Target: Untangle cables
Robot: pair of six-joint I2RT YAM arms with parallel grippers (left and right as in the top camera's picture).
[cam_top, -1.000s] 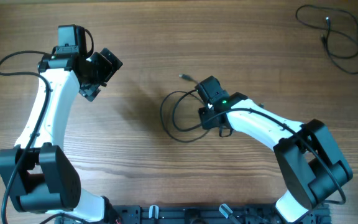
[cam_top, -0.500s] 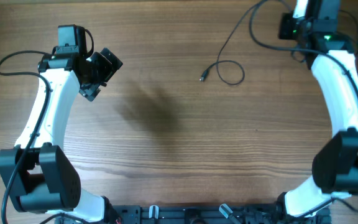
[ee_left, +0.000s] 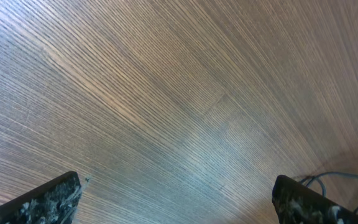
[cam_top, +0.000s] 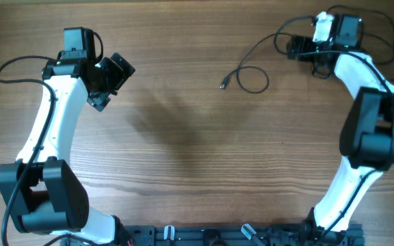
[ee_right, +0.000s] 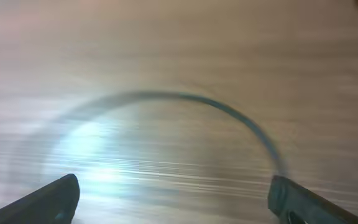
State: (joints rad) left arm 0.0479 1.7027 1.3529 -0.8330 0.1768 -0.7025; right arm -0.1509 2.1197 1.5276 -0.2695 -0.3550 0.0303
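Observation:
A thin black cable (cam_top: pixel 253 80) lies on the wooden table right of centre. Its plug end (cam_top: pixel 223 85) points left, and past a small loop it runs up toward my right gripper (cam_top: pixel 293 48) at the far right. That gripper is open. The blurred right wrist view shows the cable (ee_right: pixel 166 95) arching over the wood ahead of the wide-apart fingers (ee_right: pixel 303 202), with nothing between them. More black cables (cam_top: pixel 382 37) lie in the far right corner, partly hidden by the right arm. At the far left my left gripper (cam_top: pixel 109 85) is open over bare wood (ee_left: pixel 179 124).
A dark cable (ee_left: pixel 339 179) shows at the lower right edge of the left wrist view. The left arm's own lead (cam_top: pixel 9 68) loops at the table's left edge. The arm bases (cam_top: pixel 204 236) stand along the near edge.
My right arm has swung from the table's middle to the far right corner, drawing the coiled cable out into a long line. Its jaws, shut before, now stand open. The left arm has not moved.

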